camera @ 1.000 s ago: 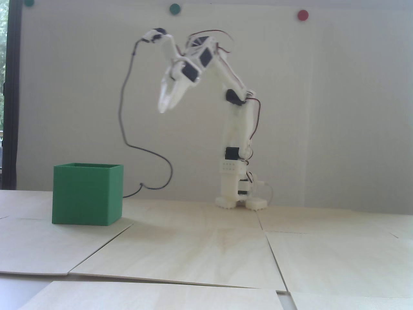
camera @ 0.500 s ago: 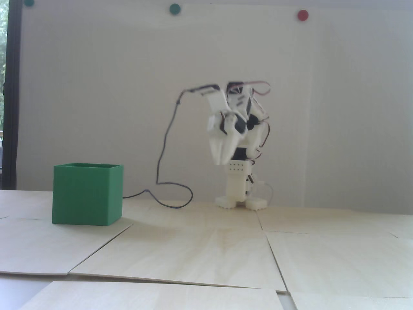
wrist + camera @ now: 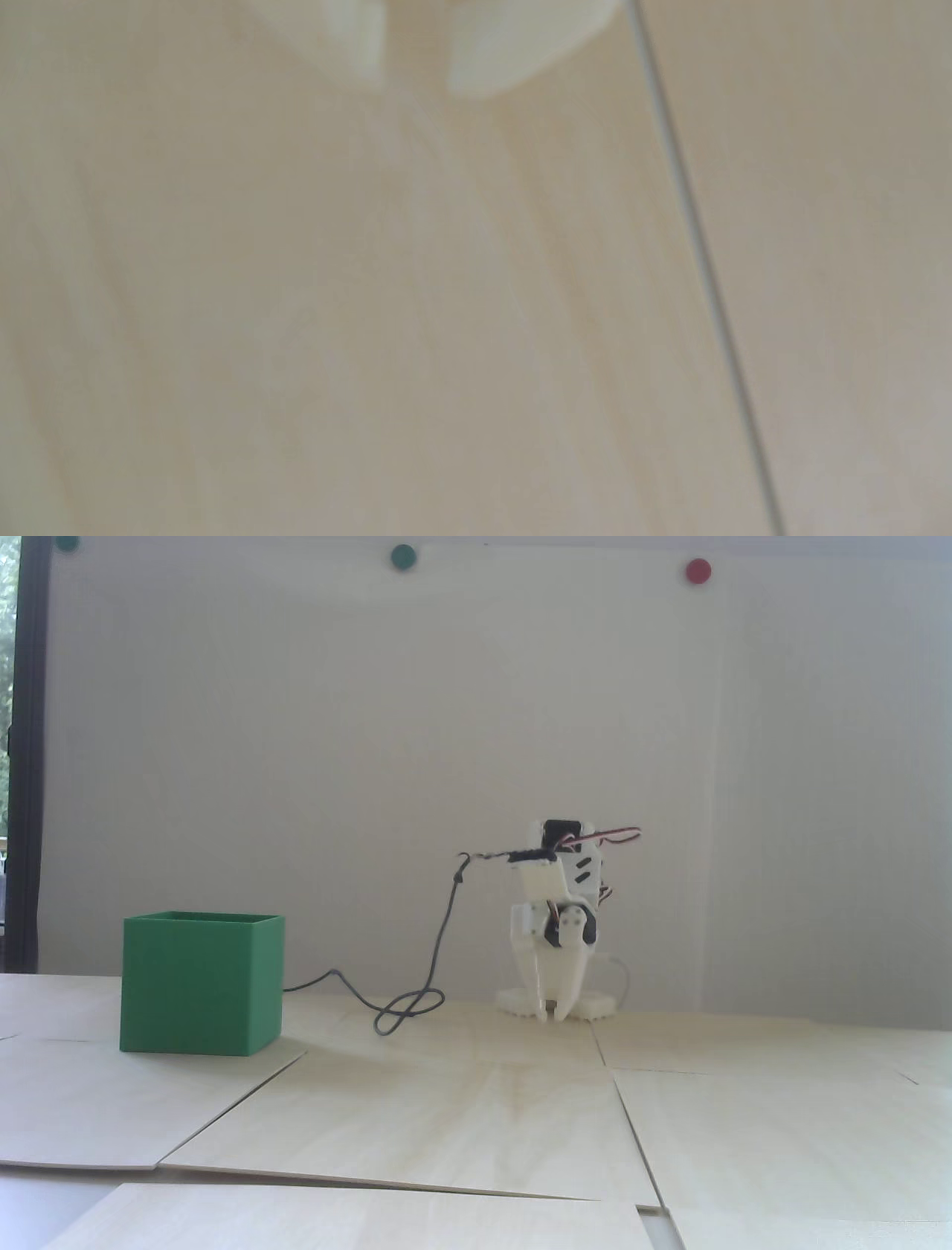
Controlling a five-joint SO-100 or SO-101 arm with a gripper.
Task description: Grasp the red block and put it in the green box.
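Fixed view: white arm [image 3: 559, 885] folded low at far center, gripper [image 3: 557, 1010] pointing down, tips just above the table [image 3: 476, 1116]. Narrow gap between fingers, holding nothing. Wrist view: blurred fingertips [image 3: 494, 62] at top edge, slightly apart over bare wood, with a board seam [image 3: 695, 257] to the right. Green box [image 3: 201, 982] on the left, well apart from gripper. Red block unseen in either view. Grey cable [image 3: 416, 1004] looped between box and arm.

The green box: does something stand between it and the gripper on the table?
Only a thin dark cable lies looped on the wooden table between the gripper and the green box; it rises to the upper part of the arm. The red block shows in neither view, and the gripper holds nothing.
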